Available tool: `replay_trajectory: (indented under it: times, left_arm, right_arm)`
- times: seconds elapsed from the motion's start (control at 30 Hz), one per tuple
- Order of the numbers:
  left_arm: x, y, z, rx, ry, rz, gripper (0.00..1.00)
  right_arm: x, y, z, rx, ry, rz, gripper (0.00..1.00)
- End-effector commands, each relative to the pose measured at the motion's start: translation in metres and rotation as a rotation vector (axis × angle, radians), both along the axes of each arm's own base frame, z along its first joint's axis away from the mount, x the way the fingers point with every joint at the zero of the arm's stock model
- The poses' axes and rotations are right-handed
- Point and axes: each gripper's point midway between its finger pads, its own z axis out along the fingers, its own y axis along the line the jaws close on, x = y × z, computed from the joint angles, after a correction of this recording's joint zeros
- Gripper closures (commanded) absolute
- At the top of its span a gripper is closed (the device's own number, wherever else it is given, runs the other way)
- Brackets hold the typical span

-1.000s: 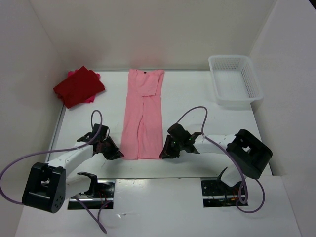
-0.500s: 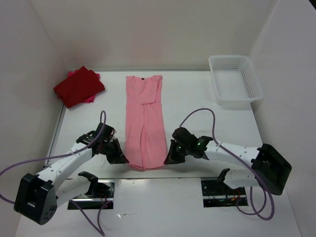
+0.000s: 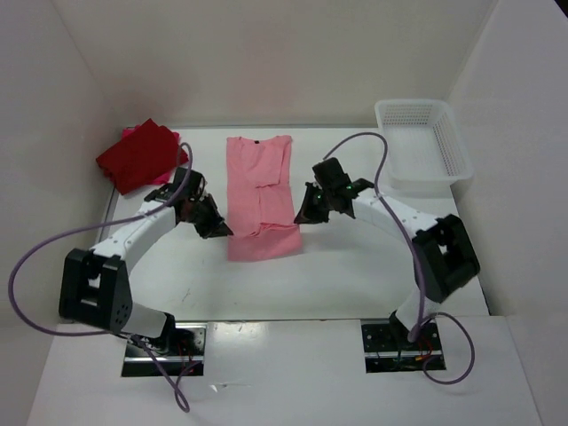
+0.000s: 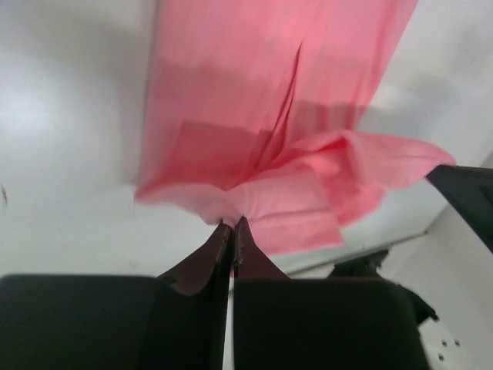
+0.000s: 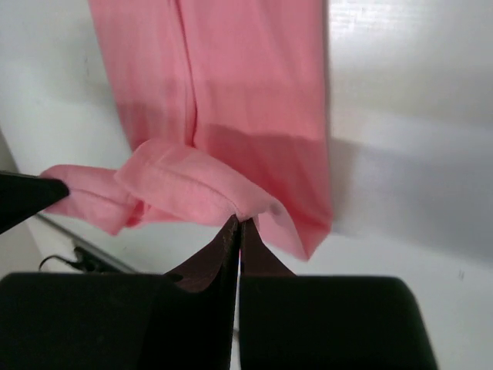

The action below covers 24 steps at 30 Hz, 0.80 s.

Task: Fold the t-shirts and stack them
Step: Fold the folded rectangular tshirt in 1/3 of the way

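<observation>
Your left gripper (image 3: 216, 229) and right gripper (image 3: 303, 216) are each pinched tight on a hem corner of the light pink t-shirt (image 3: 260, 182) (2 clean grabs). It lies mid-table, long axis running straight away from you, so the collar (image 3: 258, 140) sits dead ahead, both arms about equally near.

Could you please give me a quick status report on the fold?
Left end effector shut on light pink t-shirt hem. Right end effector shut on it too. Hem raised over the shirt's middle. Nothing in the way.
</observation>
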Motion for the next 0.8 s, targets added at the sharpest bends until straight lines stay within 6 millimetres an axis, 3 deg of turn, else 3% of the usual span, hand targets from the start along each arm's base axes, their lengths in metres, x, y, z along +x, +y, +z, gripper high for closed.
replay_trajectory:
  times: [0.0, 0.03, 0.1, 0.17, 0.33, 0.37, 0.53, 0.6, 0.63, 0.67, 0.7, 0.77]
  left_arm:
    - [0.060, 0.000, 0.021, 0.046, -0.182, -0.009, 0.98]
    - [0.076, -0.001, 0.019, 0.059, -0.193, -0.011, 0.98]
    - [0.093, 0.001, 0.021, 0.067, -0.212, 0.005, 0.98]
    - [0.114, 0.002, 0.023, 0.089, -0.239, 0.023, 0.97]
    - [0.147, 0.015, 0.019, 0.107, -0.254, 0.072, 0.96]
    - [0.150, 0.016, 0.016, 0.117, -0.251, 0.077, 0.96]
    - [0.166, 0.022, -0.008, 0.147, -0.217, 0.086, 0.94]
    - [0.177, 0.027, -0.010, 0.160, -0.225, 0.104, 0.94]
    - [0.177, 0.027, -0.010, 0.160, -0.225, 0.104, 0.94]
    - [0.180, 0.031, -0.015, 0.161, -0.225, 0.113, 0.93]
    - [0.181, 0.032, -0.015, 0.169, -0.226, 0.117, 0.89]
    - [0.188, 0.038, -0.024, 0.182, -0.211, 0.132, 0.85]
  right_arm:
    - [0.042, -0.001, -0.010, -0.073, -0.071, 0.039, 1.00]
    - [0.056, 0.002, -0.003, -0.069, -0.099, 0.040, 1.00]
    - [0.070, 0.001, -0.016, -0.090, -0.092, 0.032, 1.00]
    - [0.089, 0.000, -0.013, -0.086, -0.117, 0.019, 1.00]
    - [0.124, 0.005, -0.014, -0.092, -0.148, 0.021, 1.00]
    - [0.131, 0.001, -0.022, -0.098, -0.137, 0.008, 1.00]
    - [0.163, -0.002, -0.016, -0.083, -0.173, -0.013, 1.00]
    - [0.172, -0.003, -0.029, -0.091, -0.155, -0.006, 1.00]
    - [0.179, 0.000, -0.024, -0.086, -0.167, -0.007, 1.00]
    - [0.183, 0.003, -0.026, -0.079, -0.166, -0.001, 1.00]
    - [0.184, 0.004, -0.040, -0.090, -0.138, 0.001, 1.00]
    - [0.192, 0.010, -0.037, -0.073, -0.151, 0.008, 1.00]
